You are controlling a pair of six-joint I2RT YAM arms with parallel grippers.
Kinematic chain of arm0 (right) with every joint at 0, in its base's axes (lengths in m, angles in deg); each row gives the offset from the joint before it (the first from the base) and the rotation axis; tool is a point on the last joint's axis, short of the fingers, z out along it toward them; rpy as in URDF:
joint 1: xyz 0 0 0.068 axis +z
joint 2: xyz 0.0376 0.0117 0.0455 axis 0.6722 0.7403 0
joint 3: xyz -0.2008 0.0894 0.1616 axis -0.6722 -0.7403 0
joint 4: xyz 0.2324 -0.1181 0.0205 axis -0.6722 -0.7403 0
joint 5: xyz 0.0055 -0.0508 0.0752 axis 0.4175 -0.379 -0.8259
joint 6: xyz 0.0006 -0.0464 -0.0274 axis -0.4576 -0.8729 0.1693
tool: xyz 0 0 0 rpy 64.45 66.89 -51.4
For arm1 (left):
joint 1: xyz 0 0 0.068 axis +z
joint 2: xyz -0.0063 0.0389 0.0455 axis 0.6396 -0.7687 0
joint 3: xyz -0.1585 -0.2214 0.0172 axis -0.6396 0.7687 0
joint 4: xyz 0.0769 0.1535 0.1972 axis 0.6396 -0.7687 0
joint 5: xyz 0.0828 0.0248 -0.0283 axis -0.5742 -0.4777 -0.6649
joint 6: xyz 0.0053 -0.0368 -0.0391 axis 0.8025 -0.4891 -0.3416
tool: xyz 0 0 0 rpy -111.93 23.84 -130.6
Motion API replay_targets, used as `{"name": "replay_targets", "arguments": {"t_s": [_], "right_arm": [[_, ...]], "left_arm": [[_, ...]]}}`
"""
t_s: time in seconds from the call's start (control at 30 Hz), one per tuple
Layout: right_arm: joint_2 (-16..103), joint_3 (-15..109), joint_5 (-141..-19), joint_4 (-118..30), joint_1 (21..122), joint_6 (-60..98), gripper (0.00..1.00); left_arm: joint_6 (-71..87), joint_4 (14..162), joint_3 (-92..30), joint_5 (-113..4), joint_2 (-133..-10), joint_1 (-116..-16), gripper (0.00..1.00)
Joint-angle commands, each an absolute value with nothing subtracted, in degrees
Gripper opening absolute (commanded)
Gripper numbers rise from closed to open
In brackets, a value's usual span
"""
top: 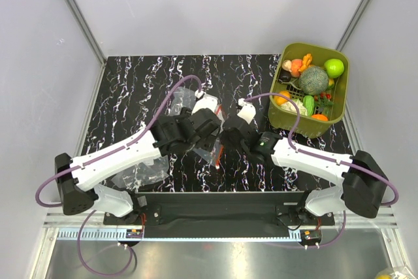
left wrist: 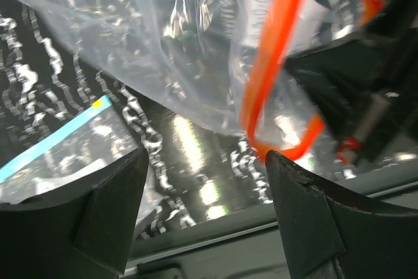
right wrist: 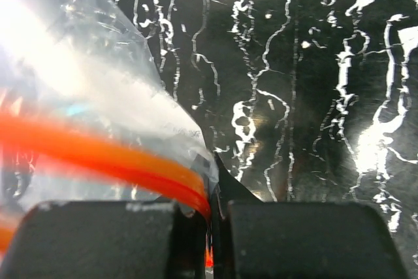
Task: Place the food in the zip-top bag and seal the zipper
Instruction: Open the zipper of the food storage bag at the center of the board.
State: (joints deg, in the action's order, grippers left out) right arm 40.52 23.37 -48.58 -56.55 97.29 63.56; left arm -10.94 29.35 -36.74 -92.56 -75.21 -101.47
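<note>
Right jaws pinch zipper (right wrist: 130,164); teal-strip bag (left wrist: 46,147) lies nearby.

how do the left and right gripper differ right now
The left gripper is open, its fingers wide apart; the right gripper is shut. The left gripper clamps nothing, while the right gripper pinches the orange zipper of the bag. Both are close up against that bag.

White arm links (top: 117,155), black joints (top: 176,129), purple cables (top: 173,89)
</note>
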Motion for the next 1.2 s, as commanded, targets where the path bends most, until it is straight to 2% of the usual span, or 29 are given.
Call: {"name": "replay_targets", "arguments": {"t_s": [0.0, 0.13, 0.27, 0.43, 0.7, 1.13, 1.17], "right_arm": [[40.6, 25.4, -49.8, -54.7, 97.1, 65.4, 0.0], [40.5, 25.5, -50.7, -53.5, 97.1, 66.0, 0.0], [40.8, 26.4, -50.6, -54.5, 97.1, 66.5, 0.0], [40.0, 26.4, -51.3, -53.9, 97.1, 66.9, 0.0], [39.5, 25.8, -53.0, -52.6, 97.1, 67.7, 0.0], [37.2, 23.8, -55.8, -50.0, 97.1, 69.2, 0.0], [37.2, 23.8, -56.0, -50.1, 97.1, 69.2, 0.0]], "left_arm": [[-13.2, 36.7, -34.6, -90.5, -73.1, -101.5, 0.78], [-14.7, 39.4, -32.0, -89.8, -71.6, -101.5, 0.79], [-15.0, 42.9, -29.7, -88.5, -68.6, -101.6, 0.85], [-15.2, 43.3, -29.2, -91.1, -69.8, -101.6, 0.84], [-14.8, 46.6, -27.4, -88.9, -68.2, -101.6, 0.82], [-15.5, 51.3, -22.9, -92.3, -70.0, -98.8, 0.61], [-15.4, 51.6, -22.9, -92.7, -70.3, -98.6, 0.57]]}}
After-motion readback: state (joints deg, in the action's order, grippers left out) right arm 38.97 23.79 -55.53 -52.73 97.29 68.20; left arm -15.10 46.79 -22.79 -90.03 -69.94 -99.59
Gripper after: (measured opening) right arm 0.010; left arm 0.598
